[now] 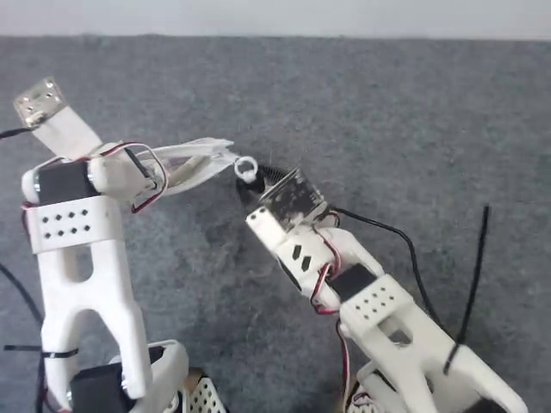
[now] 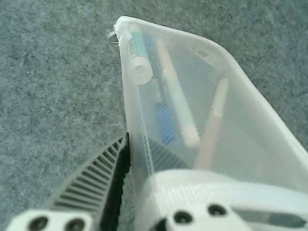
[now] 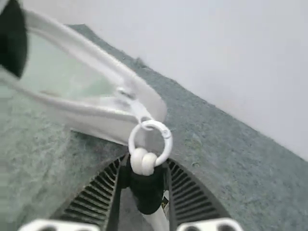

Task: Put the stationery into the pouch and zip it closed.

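A clear plastic pouch [image 2: 202, 110] is held off the grey carpet by my left gripper [image 2: 139, 178], which is shut on its edge. Through its wall I see a glue stick [image 2: 136, 50], a blue pen [image 2: 163, 120] and two pale pens [image 2: 178, 101]. In the high view the pouch [image 1: 194, 163] stretches between the two arms. My right gripper [image 3: 143, 180] is shut on the white ring pull [image 3: 150, 144] of the pouch's zipper, at the pouch's corner [image 3: 144, 103]. The ring [image 1: 245, 168] also stands just above the right gripper [image 1: 258, 185] in the high view.
Grey carpet [image 1: 405, 112] covers the table, with a pale wall [image 3: 216, 53] beyond its far edge. A black cable [image 1: 469, 292] rises near the right arm's base. A metal bracket [image 1: 39, 101] sits on the left arm's upper end.
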